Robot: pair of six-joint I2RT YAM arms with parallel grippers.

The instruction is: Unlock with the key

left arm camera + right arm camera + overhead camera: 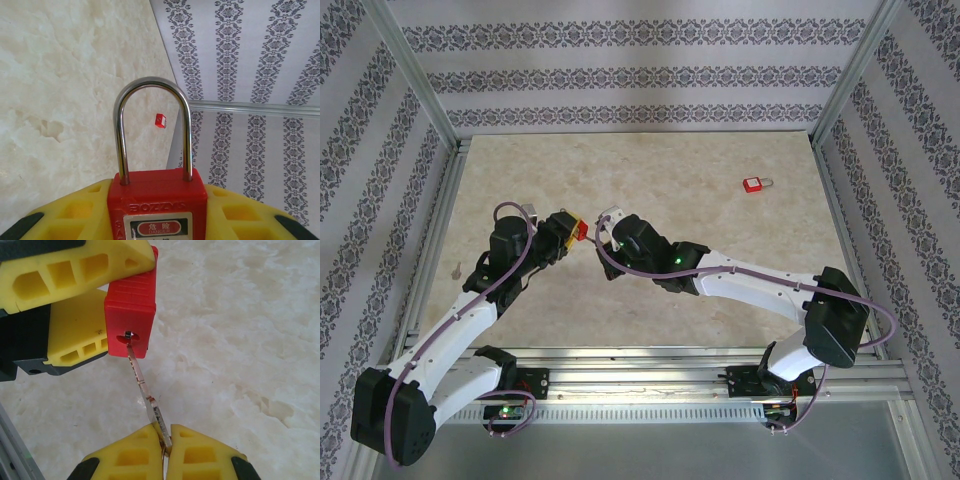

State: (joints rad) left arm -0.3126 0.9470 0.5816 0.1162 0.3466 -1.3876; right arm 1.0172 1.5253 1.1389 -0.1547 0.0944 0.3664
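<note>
1. Top external: finds left gripper [570,228] clamped on lock [579,230], red body pinched between yellow fingers, held above table [650,170].
2. Puts right gripper [607,218] just right of lock, pointed at it and almost touching; key too small to make out from here.
3. Places spare lock [754,185] well to the right of lock and farther back, lying flat on table, apart from both arms.
4. Left wrist: looks along lock [157,195] from behind, with yellow fingers [70,210] pressed against both sides of the red body.
5. Shows shackle [152,85] standing straight out of lock, both legs seated in the body; white label marked "DANGER" on the facing side.
6. Frames spare lock [160,120] through the loop of the shackle, far beyond lock, on table [65,75] near patterned wall [250,60].
7. Right wrist: shows right gripper [166,432] closed narrow on key [142,385], head pinched between its yellow fingers, blade reaching up toward lock [131,315].
8. Puts key tip at keyhole [127,335] in the end face of lock; cannot tell how deep it sits. Blade slightly tilted against that face.
9. Shows left fingers [75,265] above and left of lock, gripping its sides, with marbled table below.
</note>
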